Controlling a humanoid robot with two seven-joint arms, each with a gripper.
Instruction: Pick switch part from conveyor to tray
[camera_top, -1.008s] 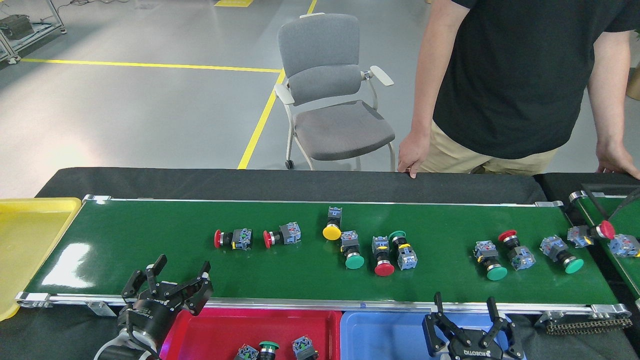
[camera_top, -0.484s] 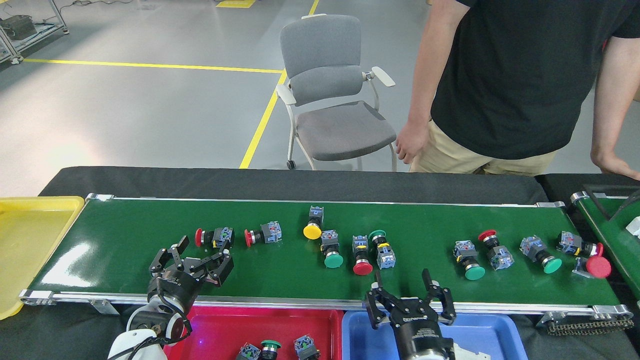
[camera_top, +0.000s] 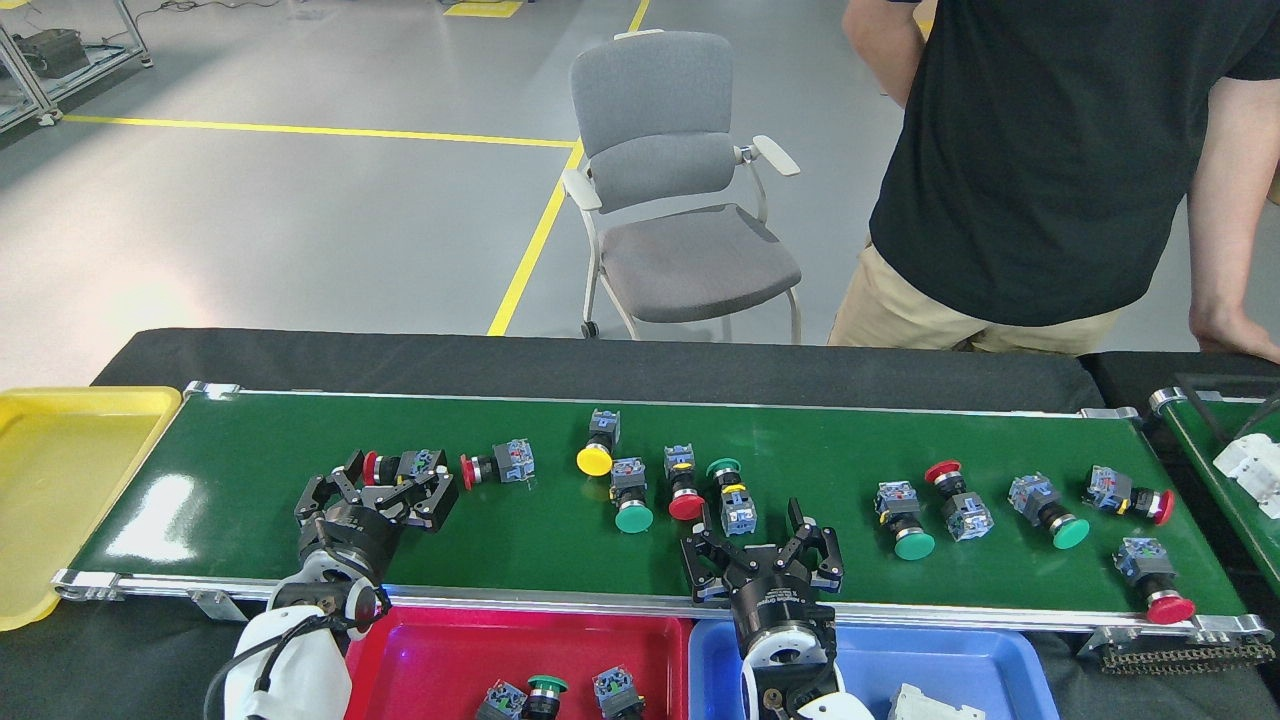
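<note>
Both arms end in a black skeletal claw, the left claw (camera_top: 375, 487) and the right claw (camera_top: 762, 545), each with linked finger bars on a round black wrist collar, a silver ring, a glossy white arm shell and a thin black cable.

From my remote feed I see a smooth grey floor (camera_top: 250, 230) with a soft glare patch at the left. Yellow tape lines (camera_top: 330, 131) cross it, 1 running sideways and 1 coming toward me beside the chair. A grey padded chair (camera_top: 680, 190) with pale armrests and a light frame stands on the floor behind the desk (camera_top: 560, 365), which is draped in black cloth. A metal frame rack (camera_top: 60, 60) sits in the far left corner. A person in a black shirt and tan trousers (camera_top: 1040, 170) stands at the right, behind the desk.
</note>
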